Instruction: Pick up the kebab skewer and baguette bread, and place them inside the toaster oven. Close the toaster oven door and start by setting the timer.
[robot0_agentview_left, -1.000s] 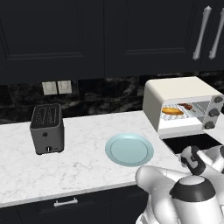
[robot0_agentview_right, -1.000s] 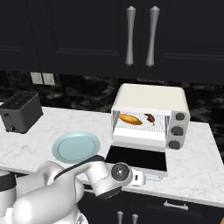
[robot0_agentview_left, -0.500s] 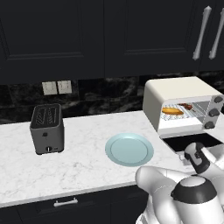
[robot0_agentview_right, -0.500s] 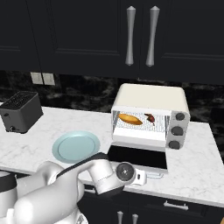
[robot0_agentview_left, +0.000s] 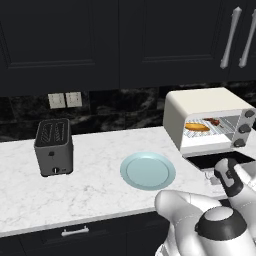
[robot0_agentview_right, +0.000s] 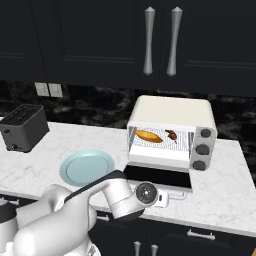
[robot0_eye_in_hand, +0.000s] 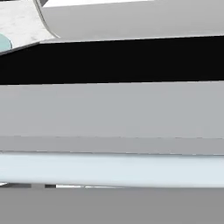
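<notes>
With the baguette bread (robot0_agentview_right: 149, 136) and kebab skewer (robot0_agentview_right: 171, 135) already on the rack inside the toaster oven (robot0_agentview_right: 172, 132), the gripper (robot0_agentview_right: 167, 198), its jaw state unclear, sits at the lowered toaster oven door (robot0_agentview_right: 159, 177), which next needs lifting shut.

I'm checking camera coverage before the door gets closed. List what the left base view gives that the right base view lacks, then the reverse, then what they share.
Left base view: the plain left side wall of the toaster oven.
Right base view: the open toaster oven door, slightly raised from flat, across nearly its full width, and bare counter to the right of the oven.
Shared: the baguette bread and kebab skewer on the rack, the empty blue plate, the black toaster, and the oven knobs.
</notes>
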